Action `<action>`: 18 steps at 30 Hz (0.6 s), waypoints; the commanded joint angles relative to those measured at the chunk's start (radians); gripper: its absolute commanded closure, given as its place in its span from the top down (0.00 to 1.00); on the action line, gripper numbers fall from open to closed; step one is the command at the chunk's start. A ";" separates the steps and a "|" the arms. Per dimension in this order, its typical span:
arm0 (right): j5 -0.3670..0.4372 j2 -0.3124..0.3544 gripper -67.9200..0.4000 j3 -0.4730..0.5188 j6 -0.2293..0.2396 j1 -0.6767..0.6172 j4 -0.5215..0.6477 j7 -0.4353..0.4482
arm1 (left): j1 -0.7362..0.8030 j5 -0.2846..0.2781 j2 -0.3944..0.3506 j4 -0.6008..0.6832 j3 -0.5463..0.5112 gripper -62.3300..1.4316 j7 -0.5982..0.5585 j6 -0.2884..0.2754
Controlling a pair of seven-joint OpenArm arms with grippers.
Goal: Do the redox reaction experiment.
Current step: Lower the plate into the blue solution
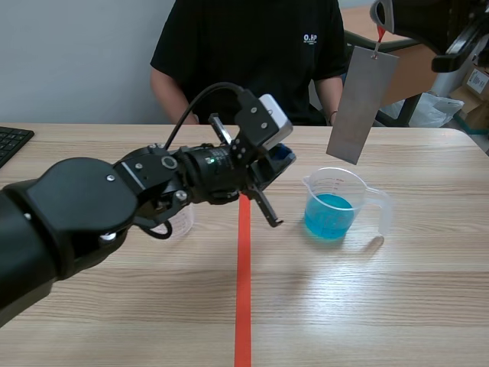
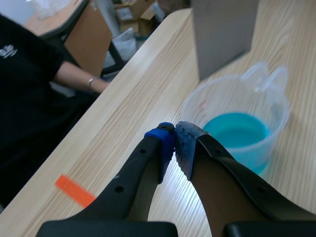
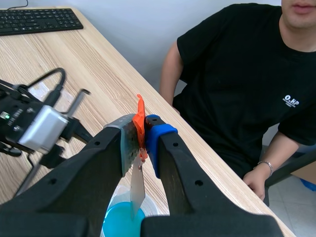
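Metal plate [image 1: 361, 103] hanging in the air over the right half of the table [image 1: 382, 306], near its far edge, with bare wood open on the near side and out to the right edge. Just below its lower edge, a clear beaker [image 1: 359, 195] of blue liquid [image 1: 328, 215], not touching it in the scene view. Counted: one plate, one beaker, one small clear cup [image 1: 182, 220] half hidden behind the left arm, one keyboard [image 1: 11, 141] at the left edge, one person [image 1: 252, 53] seated across. Long axis of the plate close to upright, slightly tilted, top end at the right gripper [image 3: 143, 136], bottom end toward the beaker. Right fingers pinched on an orange tag [image 3: 139, 118] at the plate's top. Left gripper [image 2: 174, 140] closed on nothing, pads together, between the tape line [image 1: 243, 290] and the beaker.
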 commanded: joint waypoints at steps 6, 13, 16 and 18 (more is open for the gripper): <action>0.010 0.013 0.03 0.011 0.006 0.017 0.013 0.012 | 0.149 -0.132 -0.250 0.291 -0.046 0.10 0.041 0.026; 0.006 0.013 0.03 0.011 0.006 0.014 0.013 0.012 | 0.463 -0.182 -0.527 0.590 -0.230 0.10 0.061 0.104; 0.003 0.010 0.03 0.011 0.006 0.002 0.013 0.013 | 0.643 -0.202 -0.613 0.666 -0.344 0.10 0.060 0.142; -0.010 0.010 0.03 0.011 0.006 -0.013 0.013 0.034 | 0.771 -0.220 -0.648 0.695 -0.428 0.10 0.056 0.176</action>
